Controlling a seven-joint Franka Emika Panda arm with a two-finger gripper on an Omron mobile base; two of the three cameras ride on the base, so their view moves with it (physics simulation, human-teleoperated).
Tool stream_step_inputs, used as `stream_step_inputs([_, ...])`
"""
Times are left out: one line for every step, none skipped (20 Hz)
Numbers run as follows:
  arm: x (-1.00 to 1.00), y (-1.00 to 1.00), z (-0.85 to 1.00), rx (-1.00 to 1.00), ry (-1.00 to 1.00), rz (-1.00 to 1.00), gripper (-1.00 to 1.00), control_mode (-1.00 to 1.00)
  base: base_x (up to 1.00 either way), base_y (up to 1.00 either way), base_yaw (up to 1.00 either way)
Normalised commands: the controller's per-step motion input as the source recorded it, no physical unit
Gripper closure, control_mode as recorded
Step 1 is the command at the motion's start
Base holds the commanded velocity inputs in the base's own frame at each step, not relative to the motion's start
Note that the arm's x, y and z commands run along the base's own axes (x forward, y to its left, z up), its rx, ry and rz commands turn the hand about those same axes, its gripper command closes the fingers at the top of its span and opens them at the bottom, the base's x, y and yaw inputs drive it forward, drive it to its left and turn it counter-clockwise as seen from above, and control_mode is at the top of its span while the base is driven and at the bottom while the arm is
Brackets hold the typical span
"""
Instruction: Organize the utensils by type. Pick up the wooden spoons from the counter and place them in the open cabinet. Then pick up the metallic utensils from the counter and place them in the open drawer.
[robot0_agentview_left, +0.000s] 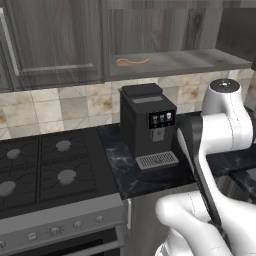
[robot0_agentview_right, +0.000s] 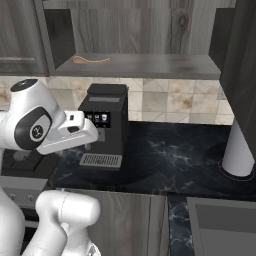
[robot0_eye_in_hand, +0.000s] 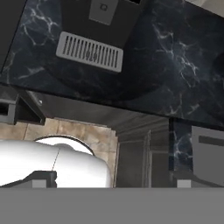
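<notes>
On the shelf of the open cabinet (robot0_agentview_left: 200, 61), seen from the left base view, a wooden spoon (robot0_agentview_left: 132, 62) lies flat near the left end, well above the bench (robot0_agentview_left: 150, 175). Below it a black coffee machine (robot0_agentview_left: 147, 122) stands on the dark marbled bench, its grey drip grille (robot0_agentview_left: 157, 160) facing forward. Left of the bench sits a stove (robot0_agentview_left: 45, 170) with four burners and a row of knobs. Beige tiles (robot0_agentview_left: 75, 105) cover the wall behind.

From the right base view, the same wooden spoon (robot0_agentview_right: 91, 60) rests on the cabinet shelf (robot0_agentview_right: 150, 65), above and a little left of the coffee machine (robot0_agentview_right: 105, 127). The marbled bench (robot0_agentview_right: 175, 155) stretches to the right, where a white cylinder (robot0_agentview_right: 239, 152) stands near the edge. A grey sink (robot0_agentview_right: 225, 225) shows at lower right.

In the hand view, the camera looks down on the drip grille (robot0_eye_in_hand: 89, 51) and the bench (robot0_eye_in_hand: 175, 61), with cabinet fronts (robot0_eye_in_hand: 140, 153) and tan floor tiles (robot0_eye_in_hand: 78, 131) beneath. The pincer's tips cannot be made out here; it stands spread wide with nothing in it.
</notes>
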Motion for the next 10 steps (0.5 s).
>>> stream_step_inputs([0.0,0.0,0.0,0.0,0.0,0.0,-1.0,1.0,-0.5,0.0,0.0])
stream_step_inputs([0.0,0.0,0.0,0.0,0.0,0.0,-1.0,1.0,-0.66,-0.03,0.0])
stream_step_inputs([0.0,0.0,0.0,0.0,0.0,0.0,-1.0,1.0,-0.75,-0.13,0.0])
stream_step_inputs([0.0,0.0,0.0,0.0,0.0,0.0,-1.0,1.0,-0.8,-0.19,0.0])
stream_step_inputs([0.0,0.0,0.0,0.0,0.0,0.0,-1.0,1.0,-0.81,-0.23,0.0])
stream_step_inputs([0.0,0.0,0.0,0.0,0.0,0.0,-1.0,1.0,-0.85,-0.25,0.01])
stream_step_inputs([0.0,0.0,0.0,0.0,0.0,0.0,-1.0,1.0,-0.91,-0.22,0.04])
stream_step_inputs([0.0,0.0,0.0,0.0,0.0,0.0,-1.0,1.0,-0.92,-0.17,0.05])
stream_step_inputs([0.0,0.0,0.0,0.0,0.0,0.0,-1.0,1.0,-0.89,-0.12,0.06])
stream_step_inputs([0.0,0.0,0.0,0.0,0.0,0.0,-1.0,1.0,-0.9,0.0,0.06])
